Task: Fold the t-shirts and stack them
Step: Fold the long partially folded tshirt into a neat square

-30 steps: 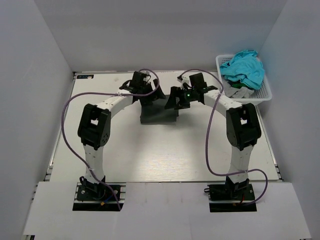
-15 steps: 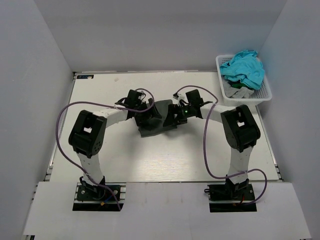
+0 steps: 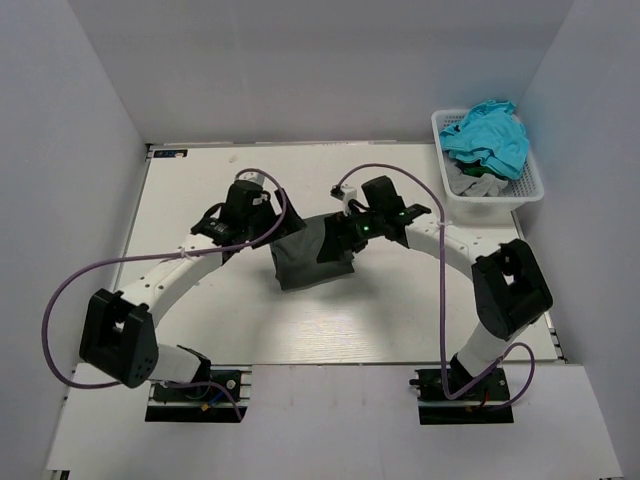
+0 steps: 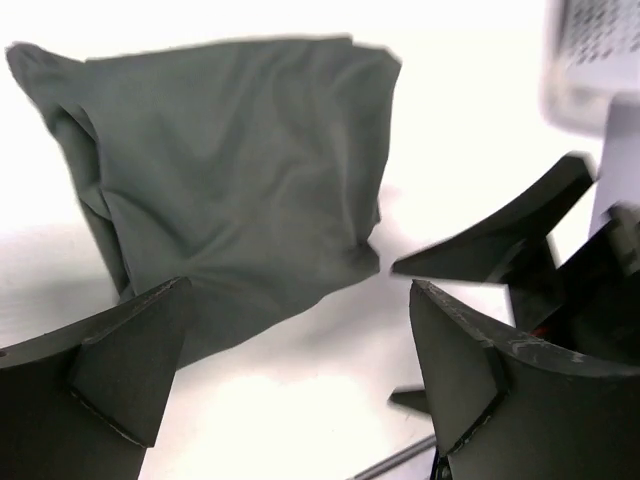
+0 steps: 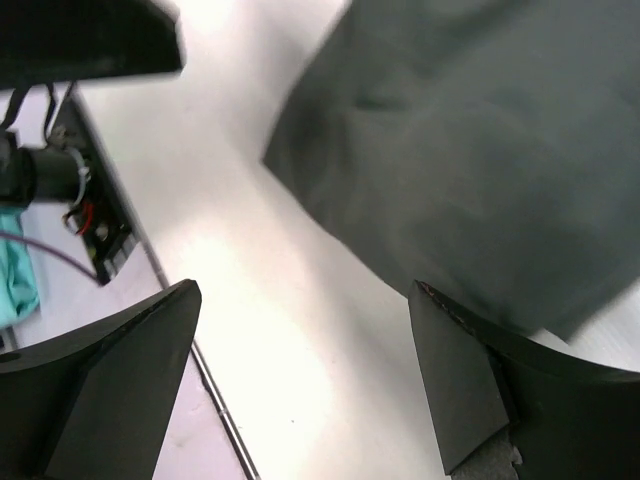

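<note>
The dark charcoal-grey t-shirt point(image 3: 310, 255) lies folded into a small, slightly skewed rectangle on the white table. It shows in the left wrist view point(image 4: 240, 170) and in the right wrist view point(image 5: 480, 140). My left gripper point(image 3: 265, 230) hovers just left of its far left corner, open and empty point(image 4: 300, 355). My right gripper point(image 3: 345, 232) hovers at its far right corner, open and empty point(image 5: 300, 370). A turquoise t-shirt point(image 3: 487, 135) and a light grey t-shirt point(image 3: 476, 181) lie bunched in the basket.
The white lattice basket point(image 3: 527, 188) stands at the table's far right corner. Purple cables loop from both arms over the table. The table's raised edge rail point(image 5: 215, 400) shows in the right wrist view. Grey walls enclose the table on three sides.
The whole folded shirt has shifted toward the near side. Both grippers now hang open beside it. The left arm has swung out to the left.
</note>
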### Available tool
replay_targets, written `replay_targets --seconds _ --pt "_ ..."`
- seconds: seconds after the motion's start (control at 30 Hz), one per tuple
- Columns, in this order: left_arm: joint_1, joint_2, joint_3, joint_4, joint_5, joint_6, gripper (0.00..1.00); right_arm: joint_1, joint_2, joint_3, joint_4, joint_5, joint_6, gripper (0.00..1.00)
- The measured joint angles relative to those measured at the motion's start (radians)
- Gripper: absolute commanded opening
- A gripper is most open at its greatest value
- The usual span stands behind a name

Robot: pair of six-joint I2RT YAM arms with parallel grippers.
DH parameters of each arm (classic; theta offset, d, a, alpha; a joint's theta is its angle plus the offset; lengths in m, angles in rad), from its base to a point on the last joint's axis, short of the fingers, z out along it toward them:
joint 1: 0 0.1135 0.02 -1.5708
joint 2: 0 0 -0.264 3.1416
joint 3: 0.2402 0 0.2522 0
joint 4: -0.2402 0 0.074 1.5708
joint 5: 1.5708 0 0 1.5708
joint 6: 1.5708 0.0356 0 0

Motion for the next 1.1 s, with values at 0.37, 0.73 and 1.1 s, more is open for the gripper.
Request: replay_targets --seconds 0.37,0.73,1.1 --pt "0.014 0.257 0.071 0.084 -0.036 0.019 1.0 0.056 0.132 -0.003 0.071 -0.091 -0.013 0.9" --pt "0.048 0.43 0.111 0.095 -0.116 0.01 1.0 0.038 0.24 -0.016 0.109 -0.113 -0.019 0.9" --pt "0.058 0.41 0.179 0.036 -0.133 0.098 1.0 0.031 0.178 0.005 0.069 -0.058 -0.016 0.9"
